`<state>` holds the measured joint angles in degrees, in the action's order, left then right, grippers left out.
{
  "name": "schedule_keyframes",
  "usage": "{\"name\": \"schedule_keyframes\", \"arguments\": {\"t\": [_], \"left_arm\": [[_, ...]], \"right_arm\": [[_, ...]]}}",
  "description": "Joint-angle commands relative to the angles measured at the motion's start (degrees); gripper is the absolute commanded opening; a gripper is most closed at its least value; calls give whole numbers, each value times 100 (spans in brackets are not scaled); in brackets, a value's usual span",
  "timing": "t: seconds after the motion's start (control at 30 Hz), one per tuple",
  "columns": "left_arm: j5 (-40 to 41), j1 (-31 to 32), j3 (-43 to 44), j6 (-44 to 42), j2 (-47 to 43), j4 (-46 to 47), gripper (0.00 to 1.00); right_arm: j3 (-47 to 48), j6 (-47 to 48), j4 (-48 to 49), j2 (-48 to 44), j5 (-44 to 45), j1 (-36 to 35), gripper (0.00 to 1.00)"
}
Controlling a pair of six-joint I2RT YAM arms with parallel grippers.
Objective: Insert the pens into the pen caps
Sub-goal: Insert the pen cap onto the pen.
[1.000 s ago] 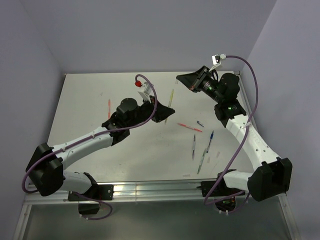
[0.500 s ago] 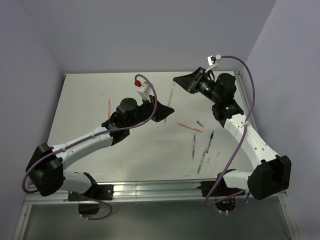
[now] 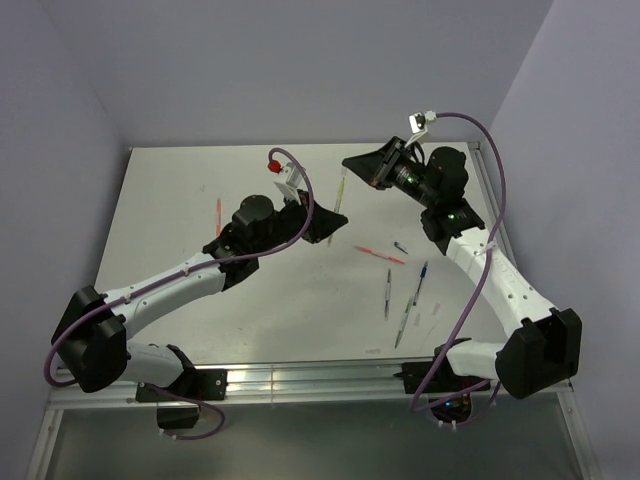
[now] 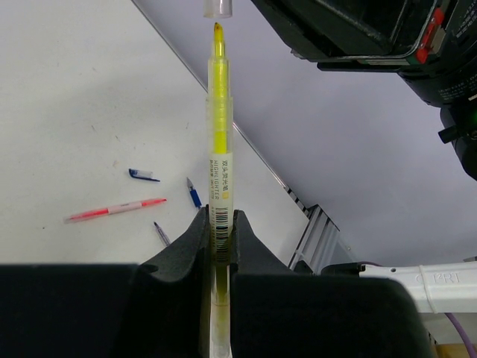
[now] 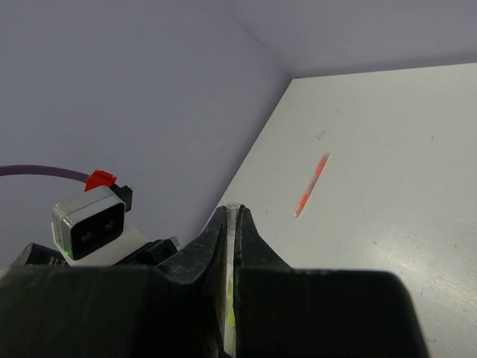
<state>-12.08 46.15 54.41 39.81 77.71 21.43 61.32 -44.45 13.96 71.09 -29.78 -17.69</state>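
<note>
My left gripper (image 4: 219, 216) is shut on a yellow pen (image 4: 218, 142), which sticks out past the fingers with its bare tip forward. Just beyond that tip hangs a clear pen cap (image 4: 218, 7), a small gap apart and roughly in line with it. My right gripper (image 5: 232, 212) is shut on this cap (image 5: 233, 211), whose open end shows between the fingers. From above, the yellow pen (image 3: 341, 195) spans from the left gripper (image 3: 335, 222) up towards the right gripper (image 3: 350, 163), both held over the table's far middle.
On the table lie a red-pink pen (image 3: 218, 215) at the left, a pink pen (image 3: 380, 254), a dark blue cap (image 3: 400, 247), a blue pen (image 3: 420, 282), a grey pen (image 3: 388, 292) and a green-clear pen (image 3: 404, 322) at the right. Walls close the back and sides.
The right gripper with the cap has shifted slightly left, closer to the yellow pen's tip. The left arm has held still.
</note>
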Motion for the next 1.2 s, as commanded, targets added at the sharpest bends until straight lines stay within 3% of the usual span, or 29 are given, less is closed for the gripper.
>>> {"name": "schedule_keyframes", "arguments": {"t": [0.0,1.17], "left_arm": [[39,-36,193,-61,-134,98,0],[65,-273,236,9,-221,151,0]], "right_arm": [[73,129,55,-34,7,-76,0],[117,217,-16,80,-10,-314,0]]}}
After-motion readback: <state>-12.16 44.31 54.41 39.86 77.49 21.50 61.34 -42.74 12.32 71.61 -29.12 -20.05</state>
